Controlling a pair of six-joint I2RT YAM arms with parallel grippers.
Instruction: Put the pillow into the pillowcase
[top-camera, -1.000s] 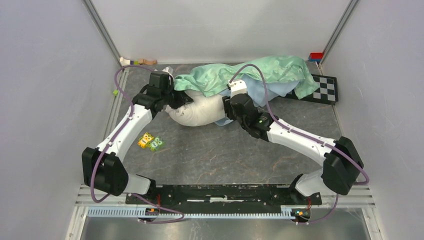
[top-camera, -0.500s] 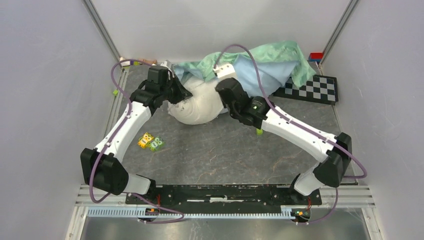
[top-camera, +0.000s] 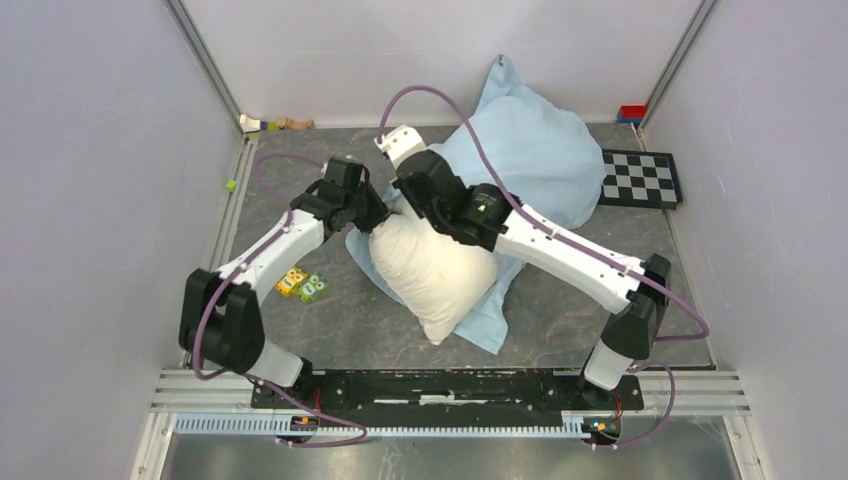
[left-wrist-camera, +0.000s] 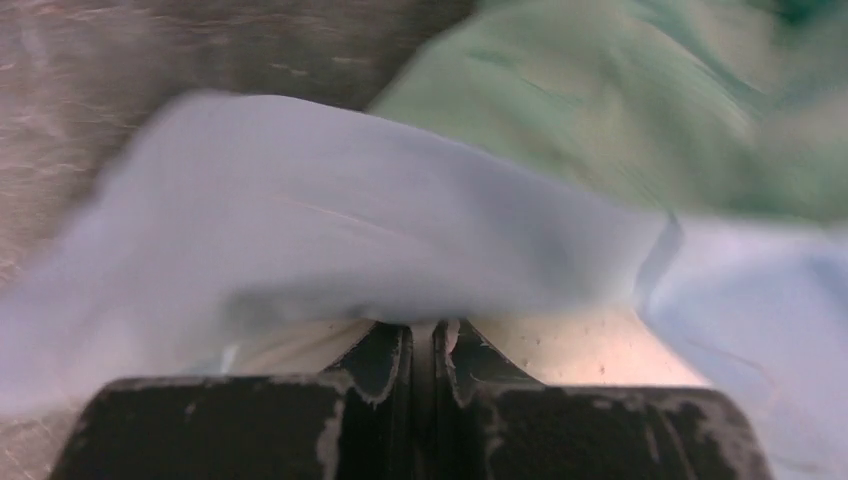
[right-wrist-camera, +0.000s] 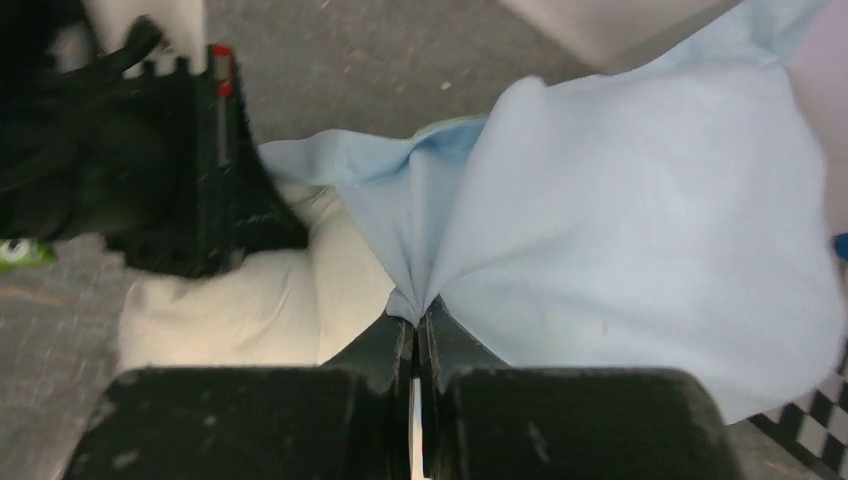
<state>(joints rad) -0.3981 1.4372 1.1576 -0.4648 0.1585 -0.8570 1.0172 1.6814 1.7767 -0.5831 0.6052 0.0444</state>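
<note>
Top external shows the pillow (top-camera: 435, 275) lying diagonally mid-surface (top-camera: 350, 330), its near end bare, resting on a flap of the blue pillowcase (top-camera: 530, 150), which billows toward the back wall. At the pillow's far end, the left hand (left-wrist-camera: 432, 335) and right hand (right-wrist-camera: 415, 322) each pinch pillowcase cloth, fingers pressed together. Small blocks (top-camera: 302, 285) lie to the left.

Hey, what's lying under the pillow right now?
The light-blue pillowcase lies under the pillow, showing past its left and right edges. How far it reaches beneath cannot be seen; the pillow covers that.
</note>
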